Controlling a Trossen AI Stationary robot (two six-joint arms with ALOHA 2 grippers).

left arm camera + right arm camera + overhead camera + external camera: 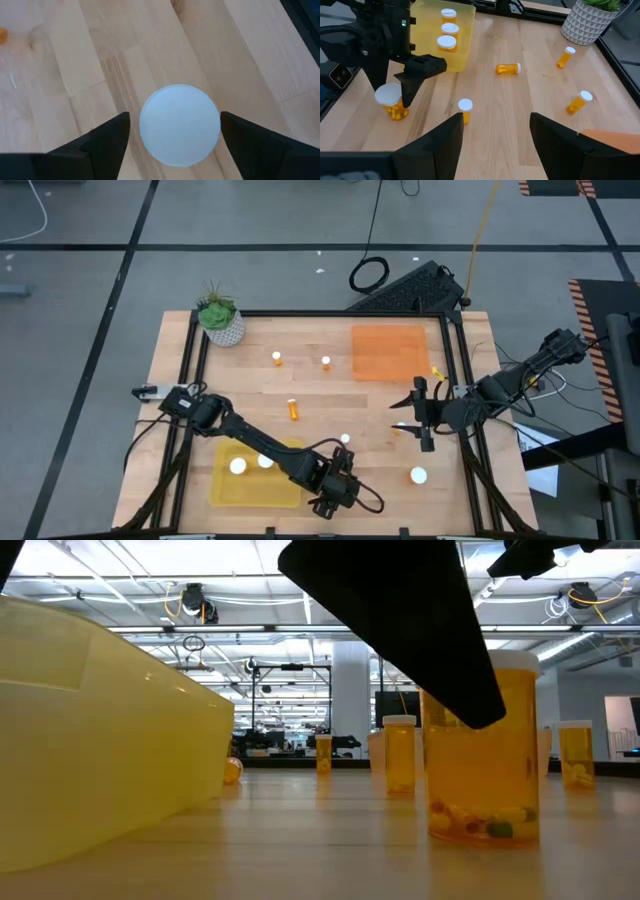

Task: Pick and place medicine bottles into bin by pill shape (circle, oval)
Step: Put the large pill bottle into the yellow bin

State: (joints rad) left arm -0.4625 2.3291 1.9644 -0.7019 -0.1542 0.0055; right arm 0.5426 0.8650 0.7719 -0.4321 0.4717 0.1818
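Two dark fingers of the left gripper (172, 135) are standing wide apart on either side of a small orange translucent pill bottle with a wide white round cap (179, 124), touching nothing and gripping nothing as yet. The bottle is standing upright, its long axis pointing straight up between the fingers, so closing looks like the next move. It is sitting on the pale wooden table (330, 395) near the front edge, just beside the flat yellow translucent tray (225, 485), which is already holding three bottles. The right gripper (422, 415) is waiting with fingers spread, well apart, near the flat orange tray (388, 352).
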